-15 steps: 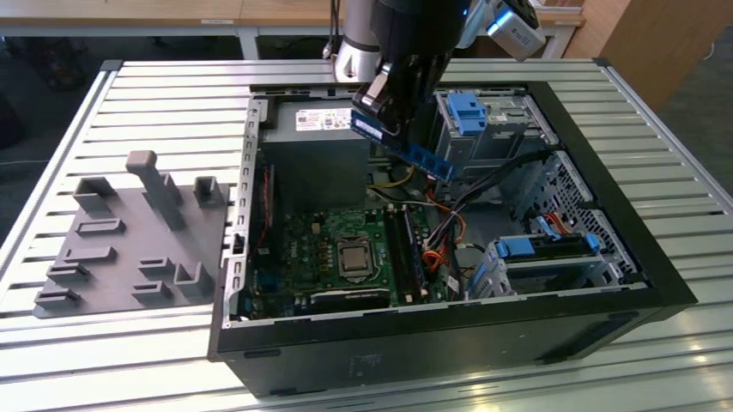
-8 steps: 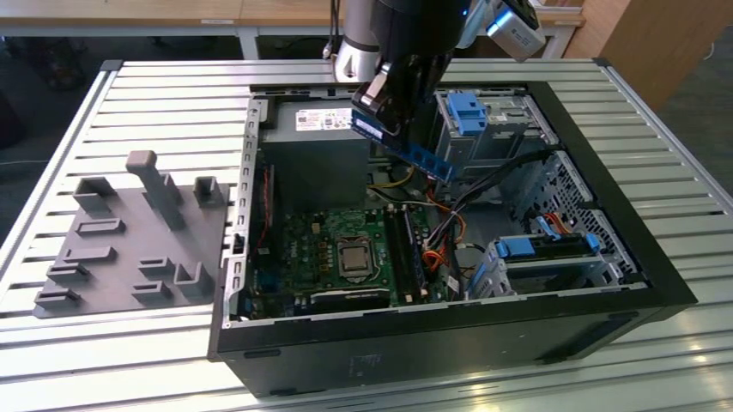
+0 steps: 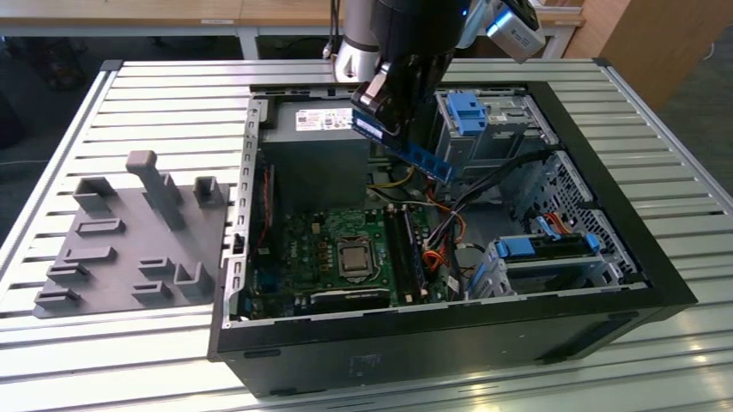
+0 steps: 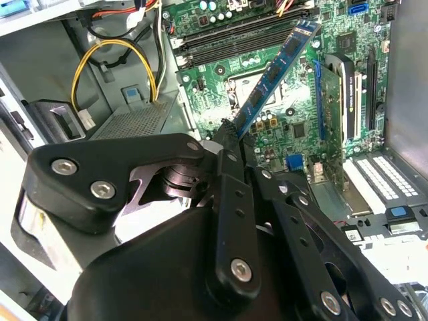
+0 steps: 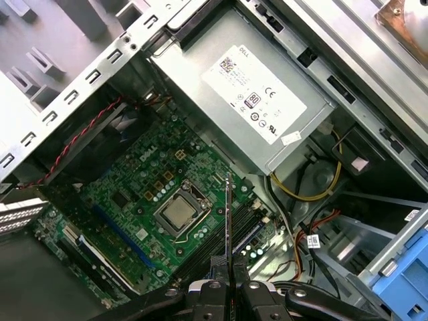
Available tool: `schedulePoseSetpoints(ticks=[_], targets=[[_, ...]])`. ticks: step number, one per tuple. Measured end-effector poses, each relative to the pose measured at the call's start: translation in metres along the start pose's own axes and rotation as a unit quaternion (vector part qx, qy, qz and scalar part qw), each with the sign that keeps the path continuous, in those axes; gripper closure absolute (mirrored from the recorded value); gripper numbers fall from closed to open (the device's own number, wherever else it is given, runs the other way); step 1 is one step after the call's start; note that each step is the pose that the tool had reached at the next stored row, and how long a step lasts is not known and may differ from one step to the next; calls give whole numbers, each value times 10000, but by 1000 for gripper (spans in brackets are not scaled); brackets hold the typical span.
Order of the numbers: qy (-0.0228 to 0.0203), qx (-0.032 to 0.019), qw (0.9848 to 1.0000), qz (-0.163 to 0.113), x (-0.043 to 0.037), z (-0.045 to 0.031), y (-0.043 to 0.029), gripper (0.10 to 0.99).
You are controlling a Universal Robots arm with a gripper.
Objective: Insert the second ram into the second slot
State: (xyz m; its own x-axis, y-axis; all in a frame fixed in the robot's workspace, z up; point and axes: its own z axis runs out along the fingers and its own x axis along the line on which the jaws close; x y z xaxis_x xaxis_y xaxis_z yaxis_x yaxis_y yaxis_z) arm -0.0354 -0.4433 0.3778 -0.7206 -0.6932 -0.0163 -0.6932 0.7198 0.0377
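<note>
My gripper (image 3: 384, 112) is shut on the middle of the second ram (image 3: 407, 148), a thin blue circuit-board stick. The stick hangs tilted above the open computer case, over its middle. In the second wrist view the ram (image 4: 277, 70) slants away from the fingertips (image 4: 227, 137) over the green motherboard (image 4: 221, 87), toward the dark ram slots (image 4: 241, 39). The first wrist view shows the ram (image 5: 228, 221) edge-on, clamped in the gripper (image 5: 228, 284), above the slots (image 5: 251, 231) beside the processor socket (image 5: 177, 212). In the exterior view the slots (image 3: 403, 249) lie well below the stick.
The black case (image 3: 458, 330) lies open on a slatted metal table (image 3: 172, 103). Inside are a grey power supply (image 3: 315, 142), light-blue drive-bay clips (image 3: 469, 112) (image 3: 533, 249) and loose cables (image 3: 441, 245). A grey fixture plate with pegs (image 3: 126, 232) sits at the exterior view's left.
</note>
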Motion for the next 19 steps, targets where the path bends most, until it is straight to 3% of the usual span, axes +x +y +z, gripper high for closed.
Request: schedulePoseSetpoints(ticks=[19], targets=[[-5,2,9999,134,0,0,0,949]])
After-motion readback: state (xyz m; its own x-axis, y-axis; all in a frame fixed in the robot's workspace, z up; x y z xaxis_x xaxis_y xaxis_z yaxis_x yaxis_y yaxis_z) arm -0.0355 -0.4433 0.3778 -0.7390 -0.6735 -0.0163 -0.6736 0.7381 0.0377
